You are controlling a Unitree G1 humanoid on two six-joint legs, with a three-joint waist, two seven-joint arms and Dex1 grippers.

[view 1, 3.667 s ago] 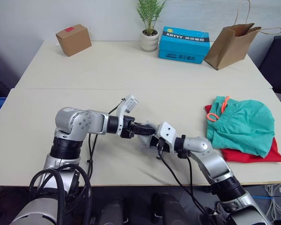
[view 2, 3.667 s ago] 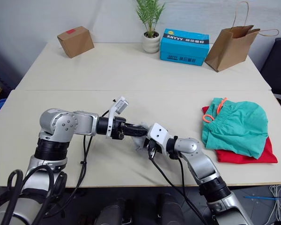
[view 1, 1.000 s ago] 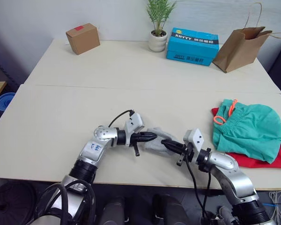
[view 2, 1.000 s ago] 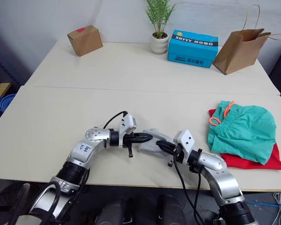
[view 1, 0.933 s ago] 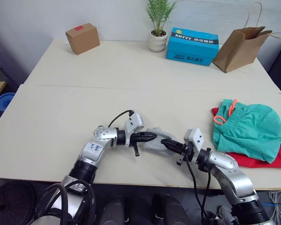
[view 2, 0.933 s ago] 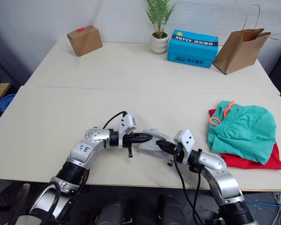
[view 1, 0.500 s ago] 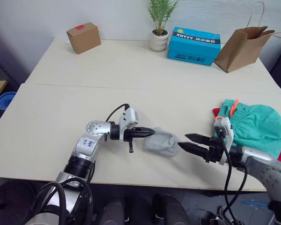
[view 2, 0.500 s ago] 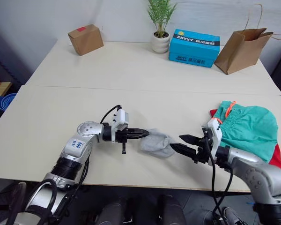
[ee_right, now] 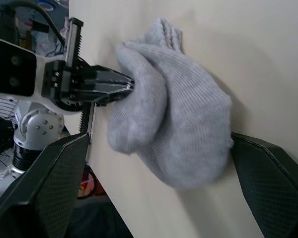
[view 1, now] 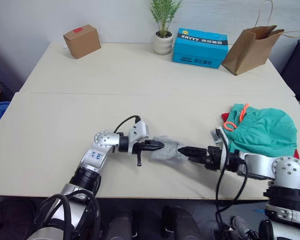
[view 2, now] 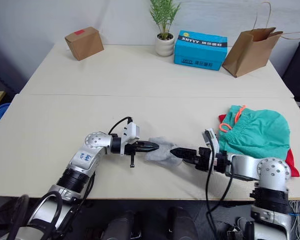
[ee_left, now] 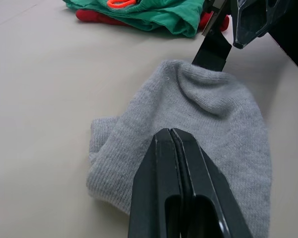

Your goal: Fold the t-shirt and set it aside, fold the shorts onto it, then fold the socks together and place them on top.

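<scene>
Lab-like room: staged table [view 1: 140,70], bare wall [view 1: 40,15]

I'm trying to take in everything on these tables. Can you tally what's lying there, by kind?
Clothing: 3, the red t-shirt, the green shorts, the grey socks bundle
Boxes: 2, cardboard box, blue box
Paper bag: 1
Potted plant: 1
Total: 7

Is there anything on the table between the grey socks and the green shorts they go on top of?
Nothing visible lies on the table there except the robot's own right gripper and arm, which reach in from the shorts' side. The socks sit between both grippers, and the stretch of table toward the shorts on the t-shirt is bare.
</scene>
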